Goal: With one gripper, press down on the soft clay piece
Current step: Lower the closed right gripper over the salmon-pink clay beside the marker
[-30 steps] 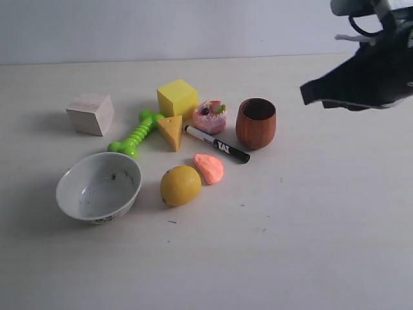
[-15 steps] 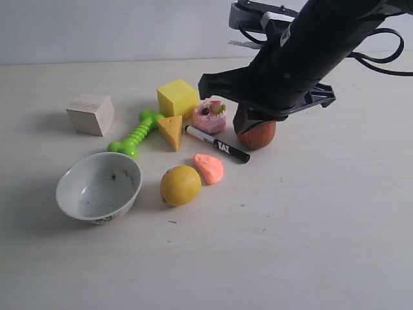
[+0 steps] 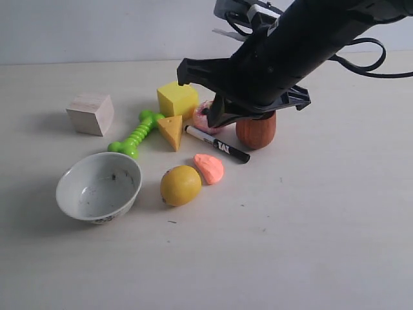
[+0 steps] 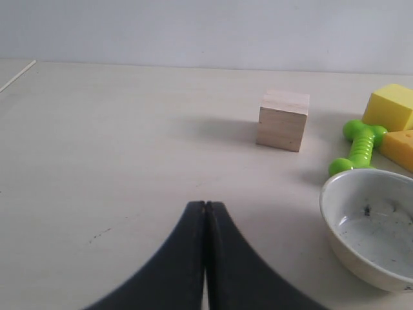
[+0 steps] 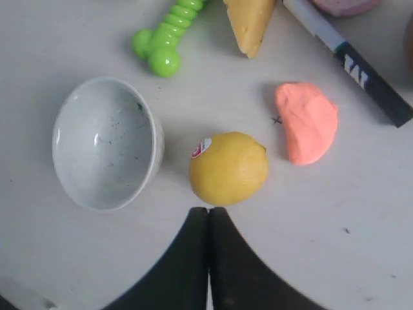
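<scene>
The pale table (image 3: 310, 226) ran back to a far edge along the wall, with everything spread from its left side to a little past the middle. The right arm (image 3: 290, 45), thick and dark with black cables, reached in from the far right corner and hung above the group, hiding the top of the brown wooden cup (image 3: 256, 132) and most of the pink toy cupcake (image 3: 200, 118). Its right gripper (image 5: 208, 213) had its jaws pressed together, nothing between them. In the right wrist view the tips pointed at bare table just on the near-edge side of the lemon (image 3: 181, 185), clear of every object. The left gripper (image 4: 205, 206) was also closed tight and empty, well above table height and out of the exterior view.

The white bowl (image 3: 97, 184), speckled inside, sat nearest the left edge and the near edge. The wooden block (image 3: 90, 113) stood beyond it toward the far edge. The yellow cube (image 3: 177, 98) was farthest back, with the green bone toy (image 3: 136, 134) and the cheese wedge (image 3: 171, 131) just nearer. The black-and-white marker (image 3: 218, 144) lay slantwise between the cupcake and the soft clay piece (image 3: 209, 168).

The clay lay flat just beside the lemon, on its right-edge side, a thin gap between them, and close to the marker without touching it. No gripper touched it.
</scene>
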`<state>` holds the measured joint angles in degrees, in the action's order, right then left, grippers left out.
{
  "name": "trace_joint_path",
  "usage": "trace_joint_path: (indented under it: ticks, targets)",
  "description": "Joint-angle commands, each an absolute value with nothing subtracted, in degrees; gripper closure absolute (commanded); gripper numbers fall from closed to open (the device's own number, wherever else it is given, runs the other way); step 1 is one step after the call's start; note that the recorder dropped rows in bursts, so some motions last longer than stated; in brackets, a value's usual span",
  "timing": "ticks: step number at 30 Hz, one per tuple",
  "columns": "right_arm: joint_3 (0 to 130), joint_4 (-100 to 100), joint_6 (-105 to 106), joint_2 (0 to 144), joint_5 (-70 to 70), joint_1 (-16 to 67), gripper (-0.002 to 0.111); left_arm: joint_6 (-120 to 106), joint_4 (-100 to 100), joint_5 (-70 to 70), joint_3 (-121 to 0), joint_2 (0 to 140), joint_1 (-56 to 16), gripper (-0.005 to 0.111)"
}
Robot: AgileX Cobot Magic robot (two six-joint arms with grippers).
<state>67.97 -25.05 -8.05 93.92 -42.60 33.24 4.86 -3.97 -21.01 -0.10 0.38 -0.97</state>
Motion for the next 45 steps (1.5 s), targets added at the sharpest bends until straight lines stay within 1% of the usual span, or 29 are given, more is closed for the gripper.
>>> trace_joint_path:
  ticks: [1,5,12,16,20,23,27,30,35,45]
  targets:
    - [68.38,-26.74,-8.13,93.95,-40.41,33.35,0.108,4.62,-3.84,-20.49,0.00,0.00,-1.27,0.107]
    - [68.38,-27.48,-8.13,93.95,-38.91,33.35,0.108,4.62,-3.84,-20.49,0.00,0.00,-1.27,0.107]
    - [68.38,-35.63,-9.66,93.95,-33.01,33.23,0.108,4.62,-3.84,-20.49,0.00,0.00,-1.27,0.107]
    - [68.65,-35.48,-15.01,95.75,-33.22,33.21,0.108,4.62,-3.84,-20.49,0.00,0.00,-1.27,0.107]
    - [73.17,-34.28,-18.90,100.65,-39.32,33.21,0.108,4.62,-3.84,-20.49,0.00,0.00,-1.27,0.107]
    - [80.36,-30.83,-22.49,105.63,-45.53,33.21,0.108,4.62,-3.84,-20.49,0.00,0.00,-1.27,0.107]
    - [89.79,-18.76,-33.38,110.56,-54.67,33.34,0.108,4.62,-3.84,-20.49,0.00,0.00,-1.27,0.107]
    - [94.50,-12.44,-39.98,113.01,-61.12,33.34,0.108,4.62,-3.84,-20.49,0.00,0.00,-1.27,0.107]
    - [97.66,-12.60,-48.23,116.26,-63.51,33.34,0.108,4.62,-3.84,-20.49,0.00,0.00,-1.27,0.107]
    - [97.62,-13.18,-59.56,119.27,-65.33,33.34,0.108,4.62,-3.84,-20.49,0.00,0.00,-1.27,0.107]
